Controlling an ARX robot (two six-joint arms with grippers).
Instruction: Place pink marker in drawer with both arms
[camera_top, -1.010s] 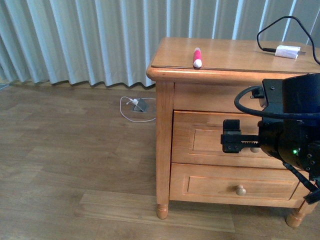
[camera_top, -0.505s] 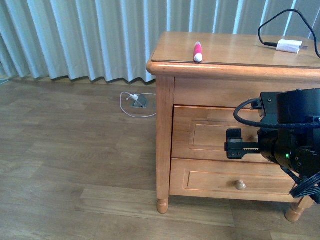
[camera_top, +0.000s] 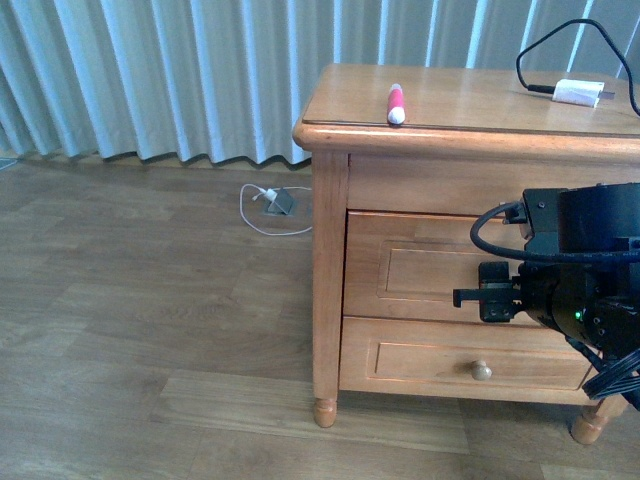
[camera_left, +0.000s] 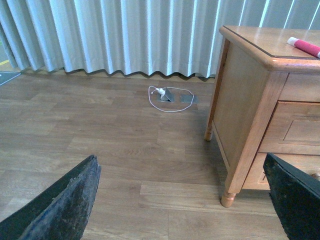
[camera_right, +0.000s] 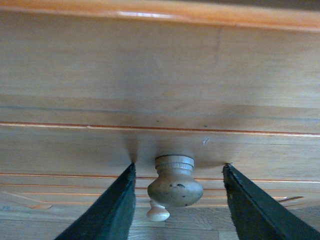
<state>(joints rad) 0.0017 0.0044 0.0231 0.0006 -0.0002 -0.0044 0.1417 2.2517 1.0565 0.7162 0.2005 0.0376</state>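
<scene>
The pink marker (camera_top: 396, 103) with a white end lies on the top of the wooden nightstand (camera_top: 330, 130), near its front edge; it also shows in the left wrist view (camera_left: 305, 46). The taller drawer (camera_top: 420, 270) is shut. My right gripper (camera_top: 497, 299) is open against the drawer front. In the right wrist view the right gripper (camera_right: 179, 172) has its jaws on either side of the round pale knob (camera_right: 175, 182), with gaps on both sides. My left gripper (camera_left: 182, 200) is open and empty above the floor, left of the nightstand.
The shallower drawer (camera_top: 430, 365) with its own knob (camera_top: 481, 372) sits below. A white charger block (camera_top: 579, 93) with a black cable lies at the nightstand's back right. A white cable and floor socket (camera_top: 275, 205) lie near the curtains (camera_top: 180, 70).
My right arm has moved right and toward the drawer front, so the gripper now stands at the knob. The front view has shifted slightly. The marker has not moved.
</scene>
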